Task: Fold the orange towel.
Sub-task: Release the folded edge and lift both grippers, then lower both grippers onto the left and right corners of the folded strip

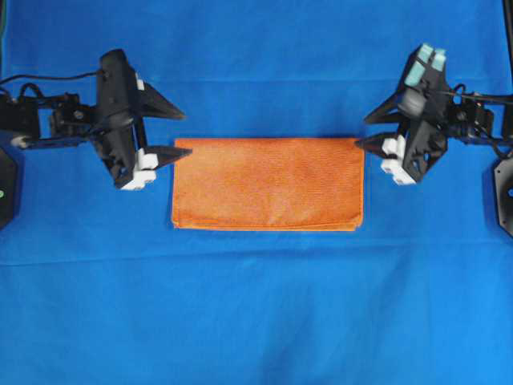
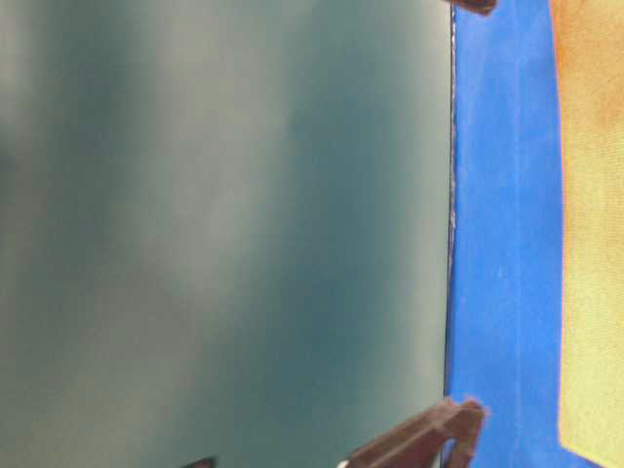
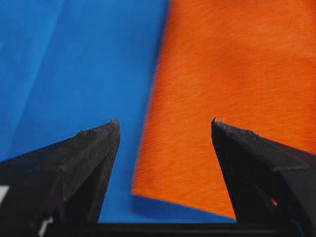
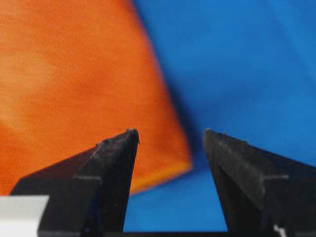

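Observation:
The orange towel [image 1: 268, 184] lies flat on the blue cloth as a wide rectangle, its layered edges along the near side. My left gripper [image 1: 186, 132] stands open at the towel's far left corner with nothing between its fingers. In the left wrist view the open gripper [image 3: 165, 122] hovers over that corner of the towel [image 3: 232, 74]. My right gripper [image 1: 362, 131] stands open at the far right corner, holding nothing. The right wrist view has its open gripper [image 4: 170, 131] above the towel [image 4: 74, 74] corner.
The large blue cloth [image 1: 256, 321] covers the whole table. The arms' black bases [image 1: 16, 120] [image 1: 501, 184] sit at the left and right edges. In the table-level view a blurred teal-grey surface [image 2: 224, 234] fills most of the picture, beside the towel [image 2: 595, 244].

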